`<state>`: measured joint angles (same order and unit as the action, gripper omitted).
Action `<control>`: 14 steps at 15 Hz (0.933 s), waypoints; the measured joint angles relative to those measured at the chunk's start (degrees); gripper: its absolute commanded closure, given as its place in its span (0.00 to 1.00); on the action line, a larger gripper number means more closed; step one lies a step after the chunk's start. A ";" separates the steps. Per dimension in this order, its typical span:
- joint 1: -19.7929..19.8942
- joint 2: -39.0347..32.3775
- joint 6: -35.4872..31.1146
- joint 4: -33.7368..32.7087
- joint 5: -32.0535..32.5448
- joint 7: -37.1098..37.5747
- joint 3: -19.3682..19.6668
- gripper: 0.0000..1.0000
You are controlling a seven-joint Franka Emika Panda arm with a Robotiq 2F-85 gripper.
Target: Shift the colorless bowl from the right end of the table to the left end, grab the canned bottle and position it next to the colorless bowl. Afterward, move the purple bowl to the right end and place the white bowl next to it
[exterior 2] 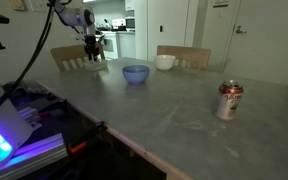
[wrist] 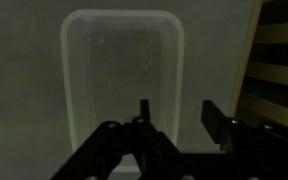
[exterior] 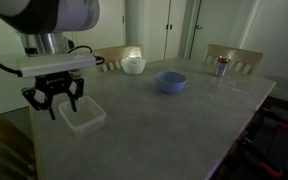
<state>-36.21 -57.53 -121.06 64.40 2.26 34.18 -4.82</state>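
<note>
The colorless bowl (exterior: 82,120), a clear, shallow, squarish plastic container with rounded corners, was located on the table (exterior: 164,130), a large rectangular surface with a matte grey top, close to one corner. In the wrist view the colorless bowl (wrist: 124,75) was seen from directly above and appeared empty.

The gripper (exterior: 59,97) was positioned just above the colorless bowl, with its fingers spread apart and nothing held between them. In the wrist view the gripper (wrist: 179,118) appeared to straddle one side wall, one finger over the interior and one outside it.

Outward from the colorless bowl stood the purple bowl, round and blue-purple, then the white bowl (exterior: 134,65), small, round and opaque. The canned bottle (exterior 2: 230,100), a small silver metal drink can with red markings, was placed farthest from the colorless bowl, at the opposite end.

Risks, as judged:
- The thin plastic wall could flex and slip out if pinched at its upper lip only.
- The light container could be pushed or tipped by a misaligned descent, and the nearby edge leaves little margin.

Limits of visibility:
- Contact between fingertips and wall could not be determined.
- The colorless bowl could not be made out clearly below the gripper (exterior 2: 92,48) in the more distant exterior view.
- The scene was dim, and the clear walls were faint.
</note>
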 measured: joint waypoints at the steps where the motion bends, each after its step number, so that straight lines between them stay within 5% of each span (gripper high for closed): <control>1: 0.13 0.10 0.38 -0.68 0.00 -0.64 -0.02 0.04; 14: 7.15 4.74 12.04 -5.66 0.00 -22.28 -0.11 0.00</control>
<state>-29.06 -52.79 -109.02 58.75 2.26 11.90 -4.93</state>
